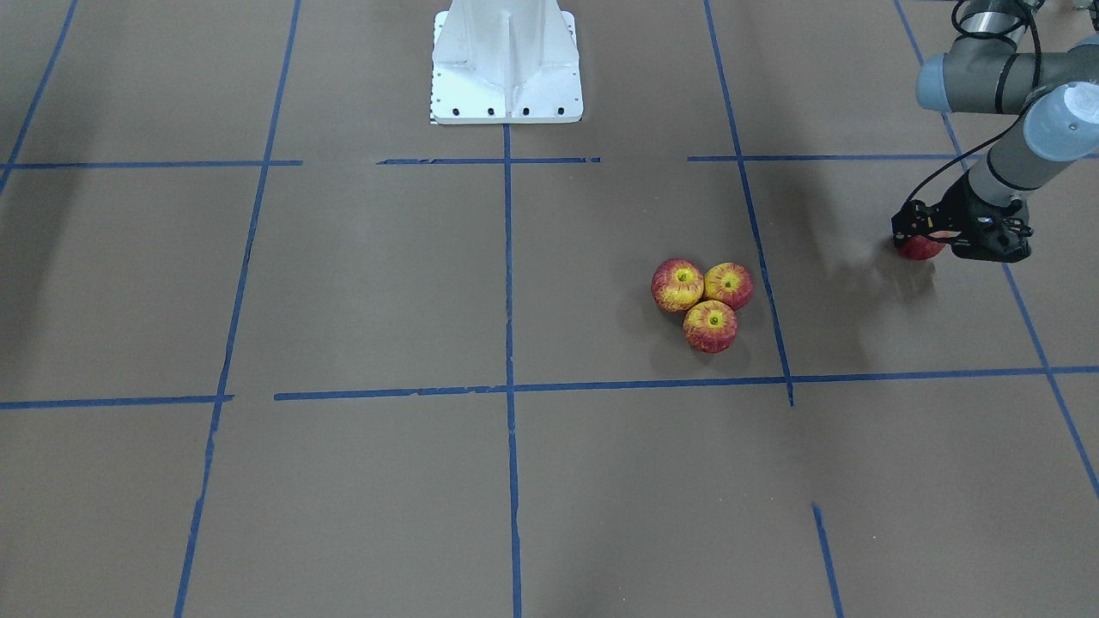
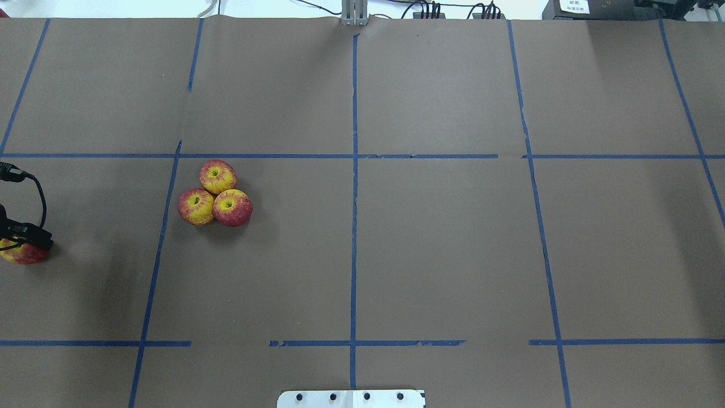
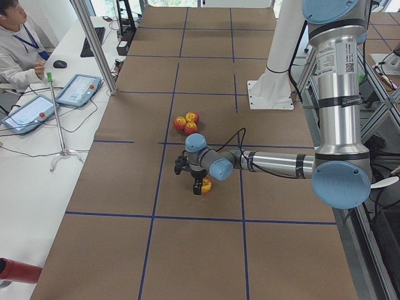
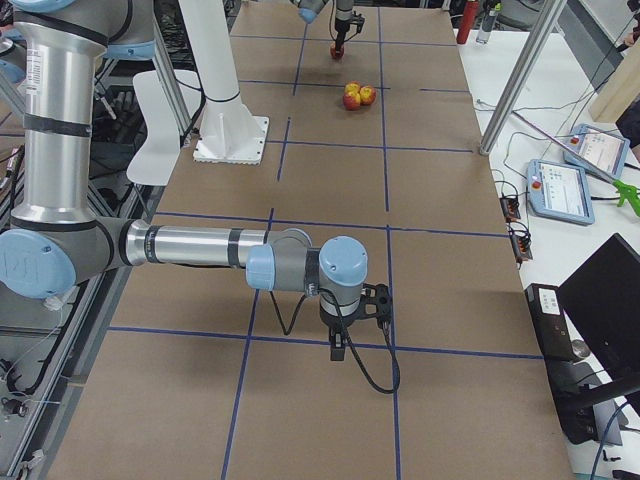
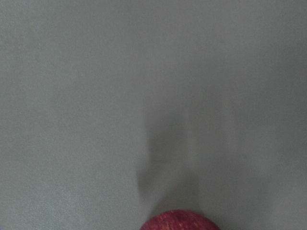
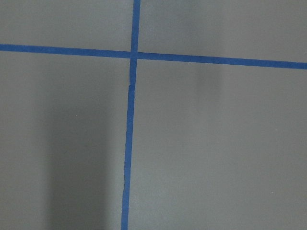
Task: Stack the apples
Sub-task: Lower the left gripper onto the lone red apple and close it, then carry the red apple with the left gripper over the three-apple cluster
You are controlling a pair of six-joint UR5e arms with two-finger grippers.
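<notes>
Three apples (image 1: 710,324) are sitting in a tight, touching triangle on the table (image 1: 343,283) in the front-facing view, stem dimples up. The fourth apple (image 1: 919,250) is lying well apart from them, with the left gripper (image 1: 929,232) hanging directly over it and covering its top.

From overhead, the trio (image 2: 217,176) is resting left of centre. The fourth apple (image 2: 22,254) is showing at the left edge, half under the black gripper; whether the jaws are pressing on it or only straddling it, I cannot tell.

In the left side view, the near arm is reaching low across the paper, its gripper (image 3: 195,178) touching the lone apple (image 3: 206,185).

In the right side view, the right gripper (image 4: 340,340) is hovering over bare paper, well apart from every apple. Its jaw state cannot be told from here.

The left wrist camera is catching only the red crown of the apple (image 5: 180,221) at its bottom edge, with no fingers in frame. The right wrist camera is seeing just blue tape lines (image 6: 128,143).

These apples are probably light, hard and smooth, so they are likely to roll or squirt out of an off-centre pinch. Closing across the widest middle from straight above seems best. The hollow between the three is looking like the natural seat, though a nudge could be scattering them.
</notes>
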